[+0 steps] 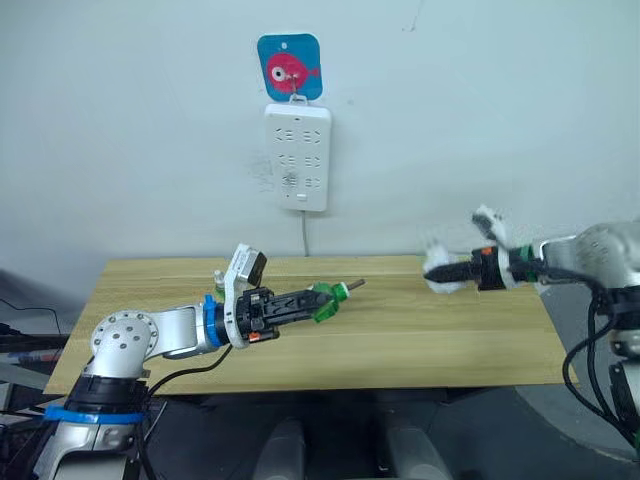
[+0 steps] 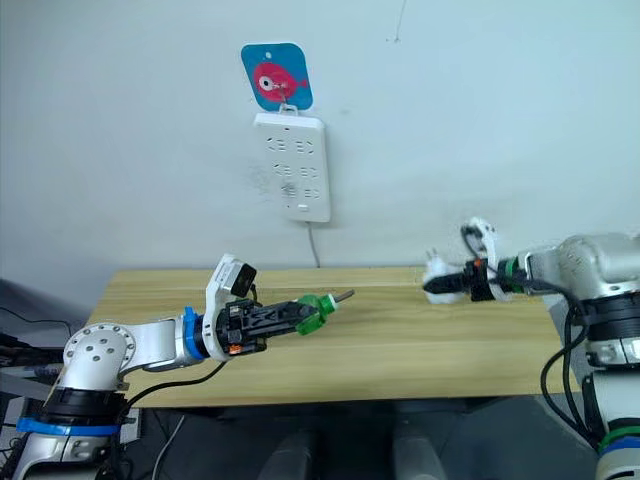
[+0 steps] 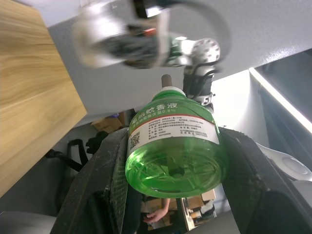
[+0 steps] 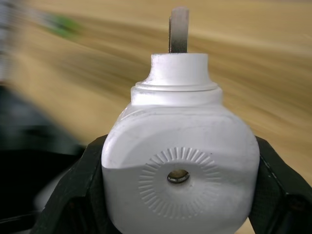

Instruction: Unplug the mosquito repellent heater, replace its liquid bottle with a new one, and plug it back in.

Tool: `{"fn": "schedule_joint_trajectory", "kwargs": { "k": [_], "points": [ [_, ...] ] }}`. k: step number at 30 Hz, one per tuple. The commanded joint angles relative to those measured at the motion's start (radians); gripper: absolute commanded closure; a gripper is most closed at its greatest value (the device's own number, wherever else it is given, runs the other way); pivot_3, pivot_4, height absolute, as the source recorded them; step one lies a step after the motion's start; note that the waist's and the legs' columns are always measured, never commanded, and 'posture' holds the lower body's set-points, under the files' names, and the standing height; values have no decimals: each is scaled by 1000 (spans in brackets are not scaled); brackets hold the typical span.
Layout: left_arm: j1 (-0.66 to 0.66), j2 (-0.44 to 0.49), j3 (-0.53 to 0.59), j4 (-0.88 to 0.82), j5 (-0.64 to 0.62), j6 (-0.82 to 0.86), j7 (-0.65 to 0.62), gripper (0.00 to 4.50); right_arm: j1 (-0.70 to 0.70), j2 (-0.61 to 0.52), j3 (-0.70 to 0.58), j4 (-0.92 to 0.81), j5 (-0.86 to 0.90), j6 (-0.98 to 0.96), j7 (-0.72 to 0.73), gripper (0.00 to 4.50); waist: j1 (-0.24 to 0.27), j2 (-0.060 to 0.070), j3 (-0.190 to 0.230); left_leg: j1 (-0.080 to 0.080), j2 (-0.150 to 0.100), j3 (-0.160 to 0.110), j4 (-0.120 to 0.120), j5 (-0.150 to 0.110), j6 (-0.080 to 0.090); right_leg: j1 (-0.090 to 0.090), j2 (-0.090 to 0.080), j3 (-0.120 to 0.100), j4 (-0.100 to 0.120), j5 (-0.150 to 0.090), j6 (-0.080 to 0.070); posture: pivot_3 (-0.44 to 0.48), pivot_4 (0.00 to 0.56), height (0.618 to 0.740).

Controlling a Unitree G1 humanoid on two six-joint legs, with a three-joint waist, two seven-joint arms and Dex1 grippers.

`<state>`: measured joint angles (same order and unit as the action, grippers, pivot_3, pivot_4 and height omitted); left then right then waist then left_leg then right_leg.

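Observation:
My left gripper (image 1: pixel 318 301) is shut on a green liquid bottle (image 1: pixel 328 301), held above the middle of the wooden table (image 1: pixel 400 340) with its wick end pointing right. The left wrist view shows the bottle (image 3: pixel 174 146) clamped between the two black fingers (image 3: pixel 105 185). My right gripper (image 2: pixel 440 285) is shut on the white mosquito repellent heater (image 2: pixel 436 278), held in the air over the table's right end. In the right wrist view the heater (image 4: pixel 180 170) sits between the fingers, its vent hole facing the camera and its plug prong pointing away.
A long white power strip (image 1: pixel 298 157) hangs on the wall behind the table, under a blue card with a red fish (image 1: pixel 290 67). Its cable drops down behind the table's back edge.

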<state>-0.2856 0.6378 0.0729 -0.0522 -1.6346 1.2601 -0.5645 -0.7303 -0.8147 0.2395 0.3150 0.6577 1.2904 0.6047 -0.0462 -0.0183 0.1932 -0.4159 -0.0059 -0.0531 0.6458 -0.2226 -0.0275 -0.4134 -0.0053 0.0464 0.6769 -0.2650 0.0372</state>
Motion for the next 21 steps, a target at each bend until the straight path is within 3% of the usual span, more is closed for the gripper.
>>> {"fn": "schedule_joint_trajectory", "kwargs": {
  "k": [1,13,21],
  "points": [
    [13,-24,24,-68,-20,-16,20,2214,-11,27,56,139,-195,-161,-47,1413,6,-1,2,0,0,0,0,0,0,0,0,1,0,0,0,7,198,740],
    [91,-38,37,-157,-50,-43,79,2214,-139,202,16,600,-457,-359,-43,1413,14,-5,22,1,1,0,0,0,0,-1,1,1,2,3,-5,52,228,740],
    [108,-29,40,-169,-61,-58,94,2214,-172,249,-25,683,-519,-348,-21,1413,17,-4,26,0,0,-1,0,0,0,-1,-1,0,1,3,-5,59,233,740]
  ]
}}
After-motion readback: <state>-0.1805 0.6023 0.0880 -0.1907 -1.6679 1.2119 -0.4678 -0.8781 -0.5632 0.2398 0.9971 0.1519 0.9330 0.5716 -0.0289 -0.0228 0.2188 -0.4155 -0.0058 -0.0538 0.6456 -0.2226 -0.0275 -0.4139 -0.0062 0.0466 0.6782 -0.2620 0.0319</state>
